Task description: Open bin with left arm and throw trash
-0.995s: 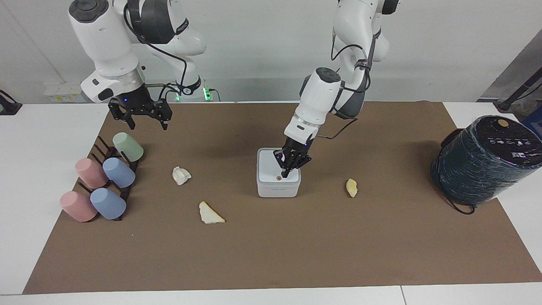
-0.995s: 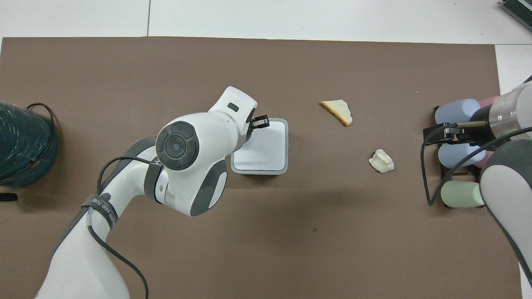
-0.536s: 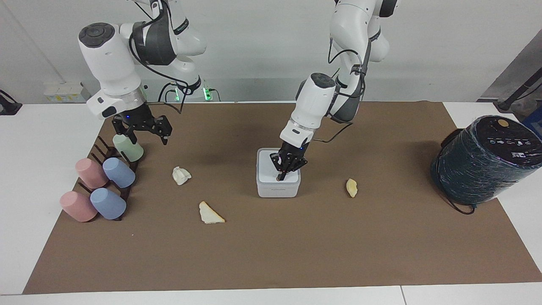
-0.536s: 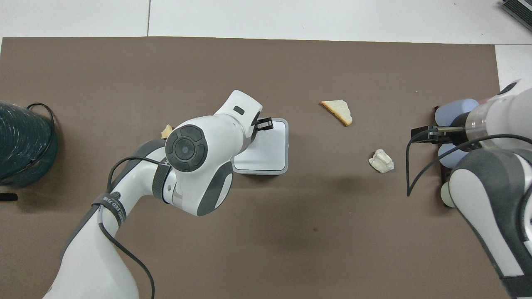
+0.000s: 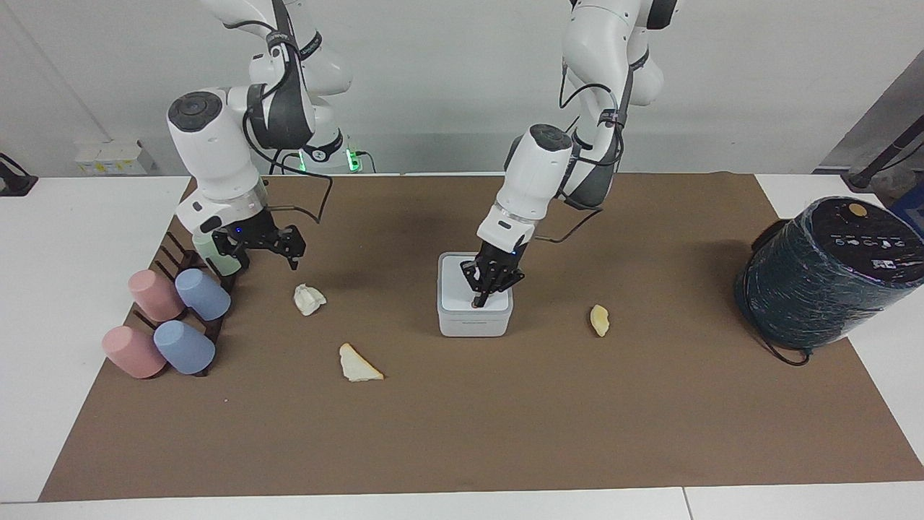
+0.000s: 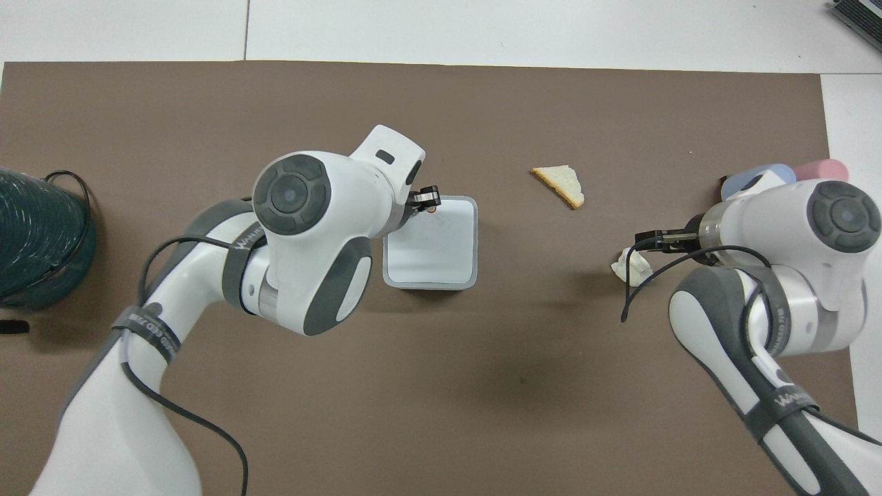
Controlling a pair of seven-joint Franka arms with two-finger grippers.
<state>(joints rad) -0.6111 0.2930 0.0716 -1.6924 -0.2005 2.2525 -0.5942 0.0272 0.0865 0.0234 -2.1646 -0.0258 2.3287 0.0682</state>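
One small white square bin point(image 5: 474, 307). Three pale scraps: a crumpled tissue wad point(image 5: 308, 299), a cream wedge point(image 5: 358, 364), a yellowish chunk point(image 5: 599, 320). Five pastel cups point(image 5: 185, 346): two pink, two blue, one green. One dark wrapped cylinder point(image 5: 823, 278). Two white arms.

- Small white square bin point(image 5: 474, 315) with a tiny orange button point(image 6: 432, 209)
- Plain brown paper mat point(image 5: 505, 433) on the white bench point(image 5: 65, 238)
- Pastel pink cup point(image 5: 132, 352), blue cup point(image 5: 184, 347), green cup point(image 5: 209, 254)
- Dark teal plastic-wrapped cylinder point(image 5: 823, 282)
- Cream triangular wedge point(image 5: 358, 365)
- Black hand point(image 5: 263, 242) on the white right arm
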